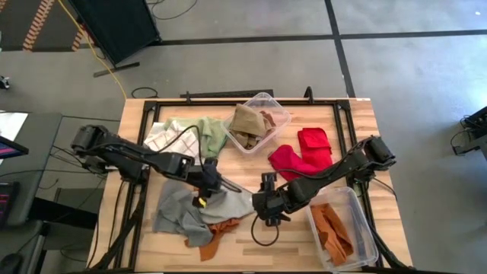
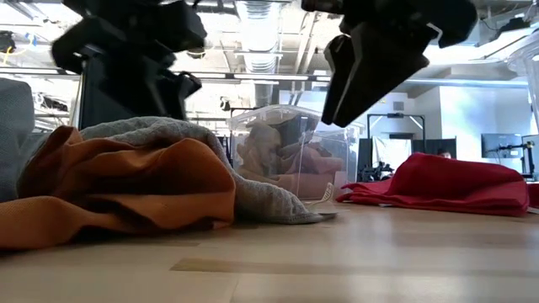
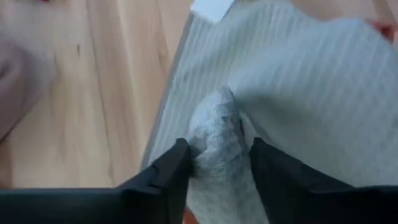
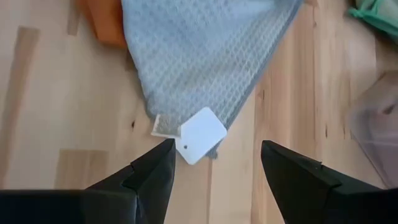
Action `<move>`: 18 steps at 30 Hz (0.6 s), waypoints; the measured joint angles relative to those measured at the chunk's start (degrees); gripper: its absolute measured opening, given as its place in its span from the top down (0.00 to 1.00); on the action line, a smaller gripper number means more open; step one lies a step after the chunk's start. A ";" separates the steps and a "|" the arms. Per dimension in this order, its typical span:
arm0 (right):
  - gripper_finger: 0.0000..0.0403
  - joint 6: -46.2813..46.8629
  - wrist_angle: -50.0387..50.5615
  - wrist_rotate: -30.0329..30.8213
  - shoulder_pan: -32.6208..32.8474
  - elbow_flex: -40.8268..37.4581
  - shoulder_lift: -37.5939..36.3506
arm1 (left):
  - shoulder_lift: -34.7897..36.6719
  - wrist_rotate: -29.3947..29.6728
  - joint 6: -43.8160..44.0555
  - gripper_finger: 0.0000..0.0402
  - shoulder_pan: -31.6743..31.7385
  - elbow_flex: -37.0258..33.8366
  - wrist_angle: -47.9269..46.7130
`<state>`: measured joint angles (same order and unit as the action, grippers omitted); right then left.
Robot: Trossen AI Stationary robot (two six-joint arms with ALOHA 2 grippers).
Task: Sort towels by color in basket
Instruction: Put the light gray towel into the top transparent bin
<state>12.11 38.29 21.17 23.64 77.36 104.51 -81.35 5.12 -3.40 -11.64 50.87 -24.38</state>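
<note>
Sorting step: grey towel (image 1: 183,209), judged as the piece in hand, spread on the table (image 1: 152,251) at mid-front, overlapping the rust orange towel (image 1: 217,232).
Left gripper (image 1: 207,183): down on the grey towel's upper edge, a raised ridge of the cloth bunched right at it; clenched or let go, cannot tell.
Right gripper (image 4: 214,168): released, jaws wide apart, empty, hovering just above the grey towel's corner beside the white tag (image 4: 200,135).
Already sorted: tan cloths in the back clear bin (image 1: 280,114); orange cloths in the right clear bin (image 1: 364,228).
Waiting: red towels (image 1: 304,152) between the two bins; pale green towel (image 1: 213,137) and white-checked towel (image 1: 163,137) at the back left.
Good grip: best taken on one bunched ridge only, pinched deep enough to hold a single layer pile without snagging the orange piece beneath.
Lift: straight up first, so the grey peels clear of the orange before any sideways travel.
Second arm: useful for pinning or taking the tagged corner, kept well apart from the other gripper.
Risk: dragging the orange towel along, or a trailing corner draped over a bin rim.
</note>
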 joint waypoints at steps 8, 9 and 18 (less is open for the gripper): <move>0.33 0.08 1.52 -0.02 -0.50 0.00 -0.22 | 10.51 10.95 10.95 0.52 -5.40 0.07 -14.57; 0.33 0.09 1.43 0.00 -0.52 0.00 -0.33 | 12.00 11.80 12.39 0.52 -6.33 0.07 -16.49; 0.33 -4.85 -6.43 0.00 0.02 -0.02 -1.38 | 21.90 14.55 24.62 0.54 -16.32 -0.55 -22.89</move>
<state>7.26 31.86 21.17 23.66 77.34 103.13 -59.45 19.66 21.21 -27.96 50.32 -47.27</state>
